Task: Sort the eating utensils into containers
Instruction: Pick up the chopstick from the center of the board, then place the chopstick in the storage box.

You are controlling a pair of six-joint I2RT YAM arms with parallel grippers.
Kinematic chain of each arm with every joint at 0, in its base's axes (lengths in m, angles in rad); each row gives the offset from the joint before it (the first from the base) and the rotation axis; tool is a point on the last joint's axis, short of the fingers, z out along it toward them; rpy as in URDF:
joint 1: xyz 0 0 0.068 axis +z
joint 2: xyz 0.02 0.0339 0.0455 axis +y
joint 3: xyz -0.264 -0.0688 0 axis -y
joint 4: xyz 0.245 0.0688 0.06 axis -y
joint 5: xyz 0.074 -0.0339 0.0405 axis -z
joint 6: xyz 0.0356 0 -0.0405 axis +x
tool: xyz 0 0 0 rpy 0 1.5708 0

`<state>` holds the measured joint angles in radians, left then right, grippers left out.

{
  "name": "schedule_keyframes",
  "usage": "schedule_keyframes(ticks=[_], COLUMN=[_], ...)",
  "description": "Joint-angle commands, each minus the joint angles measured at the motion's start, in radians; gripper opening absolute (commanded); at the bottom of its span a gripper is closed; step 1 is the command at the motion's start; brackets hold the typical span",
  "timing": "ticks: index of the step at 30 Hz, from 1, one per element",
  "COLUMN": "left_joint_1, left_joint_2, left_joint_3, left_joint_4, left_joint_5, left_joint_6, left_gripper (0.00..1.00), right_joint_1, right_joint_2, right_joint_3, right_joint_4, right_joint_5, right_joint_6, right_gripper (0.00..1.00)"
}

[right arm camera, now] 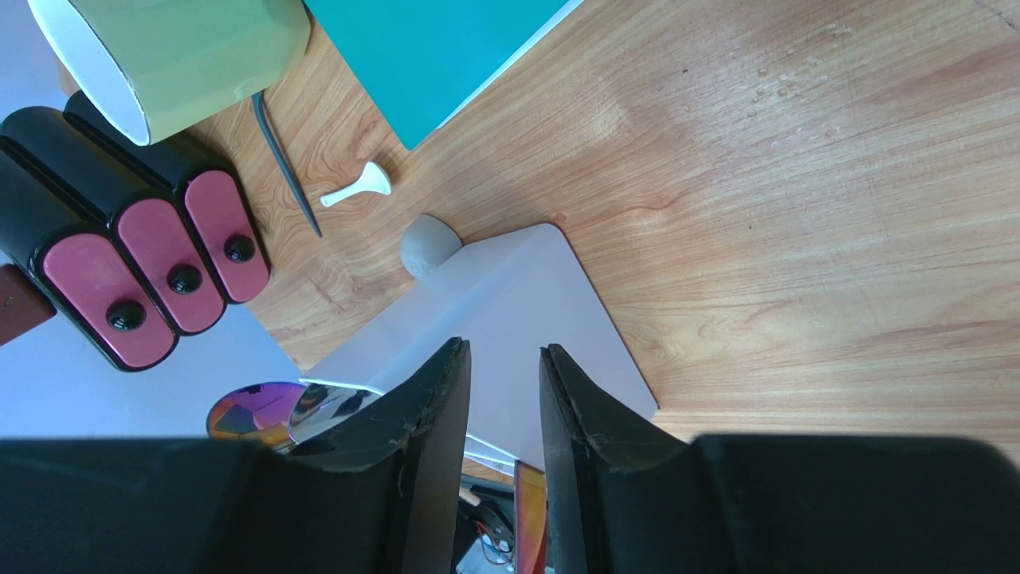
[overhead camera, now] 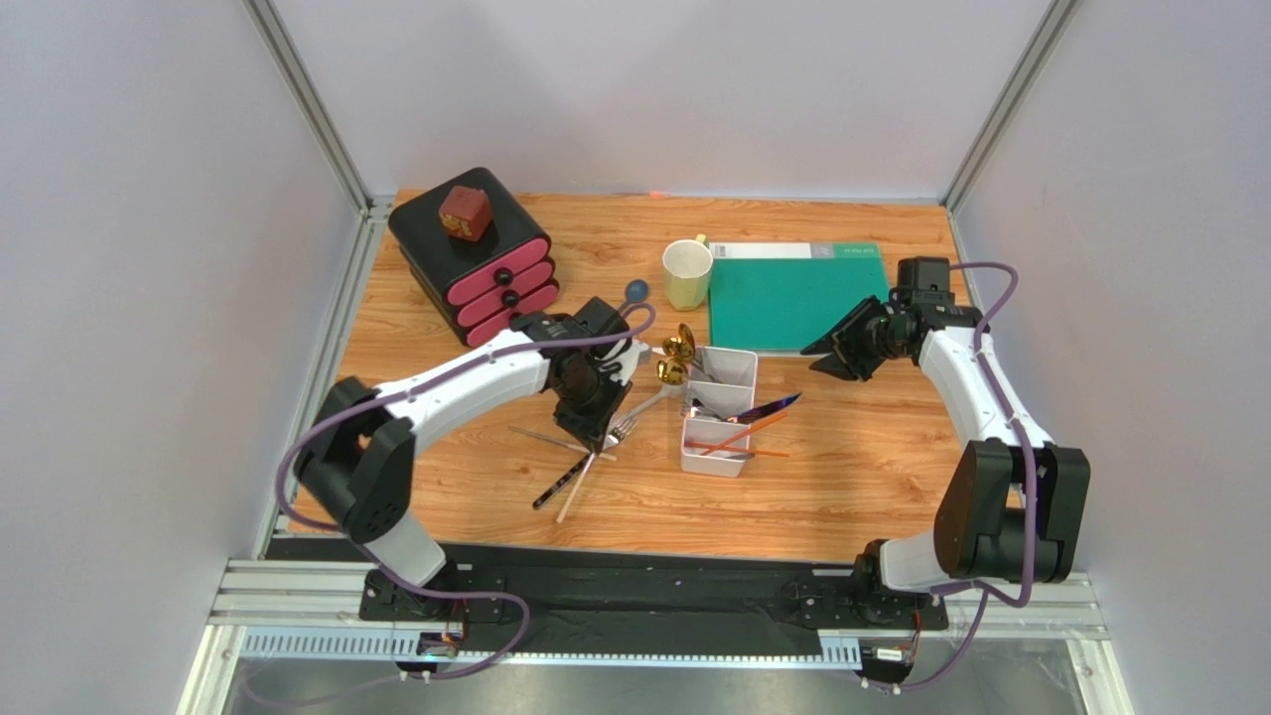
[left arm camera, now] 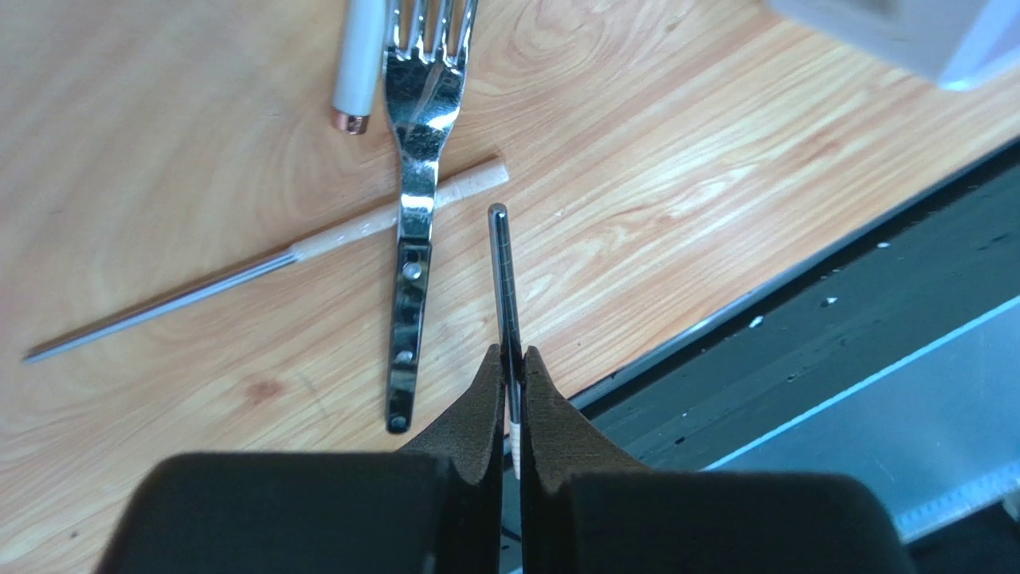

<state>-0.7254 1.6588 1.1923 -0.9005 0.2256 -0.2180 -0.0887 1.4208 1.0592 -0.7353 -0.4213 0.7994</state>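
Left of the tray [overhead camera: 719, 410], my left tool [left arm camera: 512, 365] clamps a dark stick [left arm camera: 502, 281] beside a fork [left arm camera: 413, 215] on the table [left arm camera: 671, 179]. Next, I judge, lift and carry it to a compartment. Meanwhile my right tool [right arm camera: 503, 371] hangs with fingers apart.

Wooden table [overhead camera: 895, 477] between plain grey walls [overhead camera: 642, 90]

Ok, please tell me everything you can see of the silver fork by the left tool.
The fork is shiny silver metal, with a narrow neck and flat handle. It lies flat on the wooden table, tines cut by the top edge. Its neck crosses over a pale chopstick. The left tool, shut on a dark stick, is beside it, not touching.
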Motion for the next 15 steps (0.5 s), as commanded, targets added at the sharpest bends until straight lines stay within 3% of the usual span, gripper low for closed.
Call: schedule_keyframes(ticks=[1,8,11,15], left_joint_1=[-0.003,-0.012,-0.069,-0.163], left_joint_2=[-0.175,-0.323,-0.294,-0.145], left_joint_3=[0.041,0.173,0.223,0.296], left_joint_4=[-0.026,0.098,0.215,0.308], left_joint_5=[-0.072,-0.157,-0.154,-0.149], left_joint_6=[-0.003,-0.006,0.006,0.115], left_gripper=[0.00,0.00,0.00,0.00], right_joint_1=[-0.006,-0.006,-0.006,-0.006], right_joint_2=[0.009,0.021,0.023,0.021], right_joint_3=[0.025,0.025,0.027,0.028], right_joint_4=[0.020,0.030,0.030,0.031], right_joint_5=[-0.017,-0.025,-0.028,-0.030], right_joint_6=[0.011,0.023,0.024,0.027], right_gripper=[0.33,0.33,0.33,0.33])
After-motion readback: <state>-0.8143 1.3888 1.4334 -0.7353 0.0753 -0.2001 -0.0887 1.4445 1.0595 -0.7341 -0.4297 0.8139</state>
